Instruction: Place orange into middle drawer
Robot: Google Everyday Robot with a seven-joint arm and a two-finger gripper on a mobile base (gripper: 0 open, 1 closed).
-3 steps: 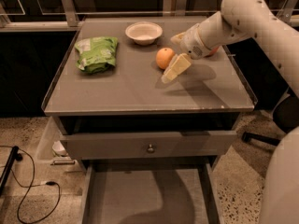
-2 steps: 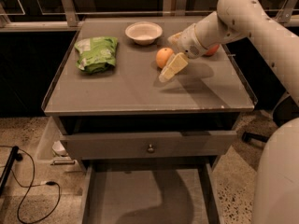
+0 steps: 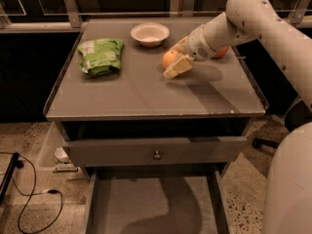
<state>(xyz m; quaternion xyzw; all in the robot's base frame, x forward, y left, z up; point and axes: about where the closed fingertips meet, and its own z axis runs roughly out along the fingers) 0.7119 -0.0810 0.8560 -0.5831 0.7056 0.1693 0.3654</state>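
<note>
Nearest me: middle drawer [image 3: 151, 208] pulled out at the bottom, w/ the knobbed drawer front [image 3: 156, 151] just above it. Up on the table top [image 3: 141, 94], the orange [image 3: 168, 58] sits right of centre, toward the back. Gripper [image 3: 176, 58] is right against it from the right; can't tell if it's gripping. Green bag [image 3: 101, 56] on the left, white bowl [image 3: 149, 33] at the back. Red apple [image 3: 222, 52] is partly hidden behind the arm.

cam: one, high in front, facing down at table [image 3: 146, 96] | near | tool [image 3: 176, 66] beside orange [image 3: 169, 58], upper centre
</note>
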